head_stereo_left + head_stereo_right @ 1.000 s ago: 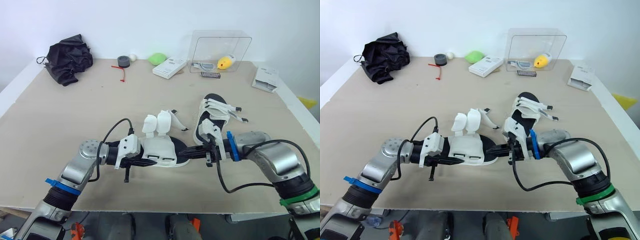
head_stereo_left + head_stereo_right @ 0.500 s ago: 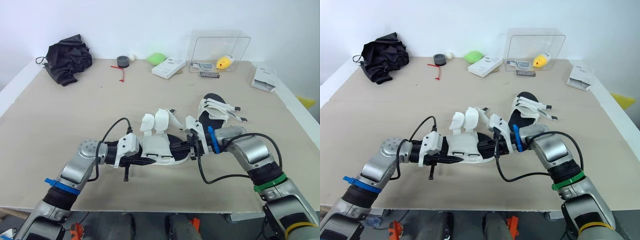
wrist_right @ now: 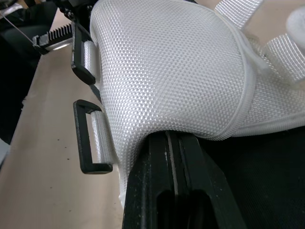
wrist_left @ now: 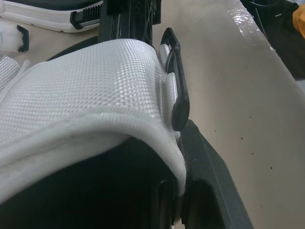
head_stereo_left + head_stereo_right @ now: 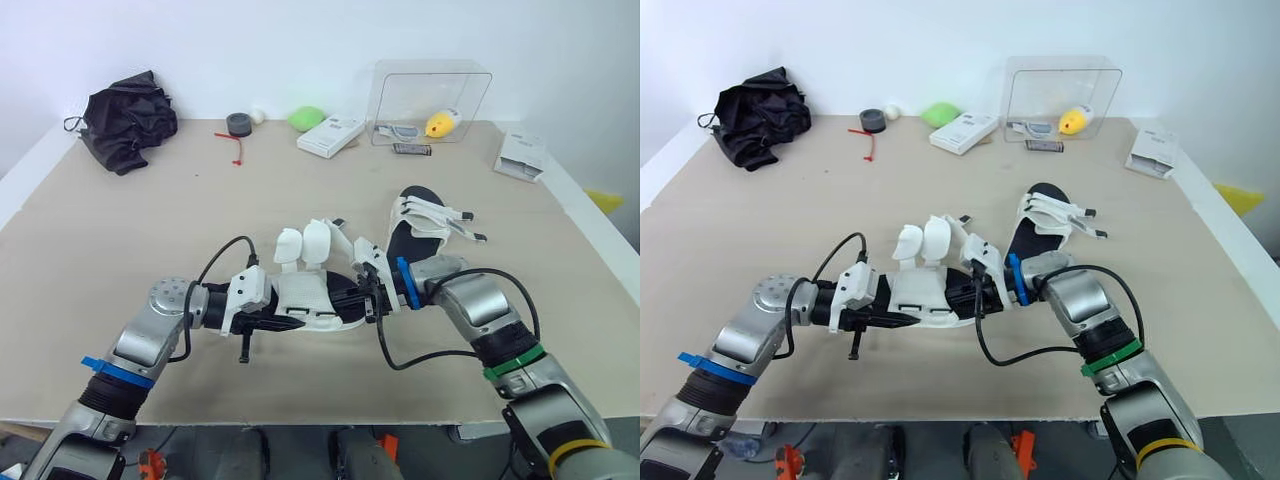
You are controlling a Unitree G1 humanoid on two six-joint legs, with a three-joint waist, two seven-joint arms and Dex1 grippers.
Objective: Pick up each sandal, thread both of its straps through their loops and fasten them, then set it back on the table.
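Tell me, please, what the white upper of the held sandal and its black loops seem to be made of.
On the sandal, the upper looks like woven synthetic textile, matte: a fine regular weave grain and a bound edge show. The loops look like hard moulded plastic, smooth with a slight sheen; coated metal cannot be excluded.

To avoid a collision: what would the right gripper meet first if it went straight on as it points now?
The right gripper would meet the white sandal at once, its mesh upper; behind that probably the left gripper; depth is unclear.
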